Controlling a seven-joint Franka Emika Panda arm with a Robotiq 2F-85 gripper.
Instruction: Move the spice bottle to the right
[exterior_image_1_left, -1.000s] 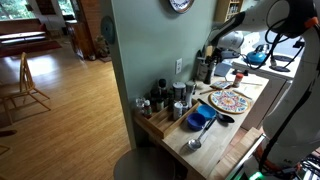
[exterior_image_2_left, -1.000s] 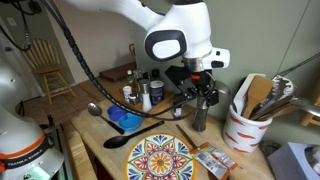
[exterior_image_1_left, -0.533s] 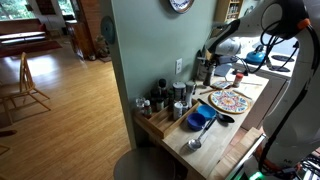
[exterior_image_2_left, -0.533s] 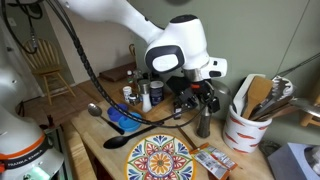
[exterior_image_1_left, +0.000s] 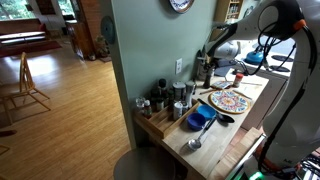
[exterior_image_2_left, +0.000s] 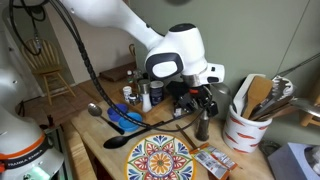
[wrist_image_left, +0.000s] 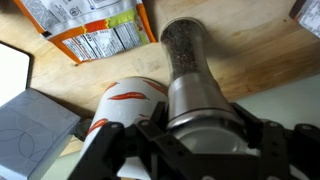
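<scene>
Right of centre in an exterior view, the tall glass spice bottle with dark contents and a metal cap (exterior_image_2_left: 203, 124) is held upright by the black tool (exterior_image_2_left: 201, 103), which is clamped on either side of the cap. Whether the base touches the pale wooden worktop (exterior_image_2_left: 92, 132) cannot be told. A white ceramic utensil pot (exterior_image_2_left: 243, 128) stands just beside the bottle toward the right edge, and a colourful patterned plate (exterior_image_2_left: 158, 160) lies lower in the frame. The bottle is best kept vertical while the grip is released.
</scene>
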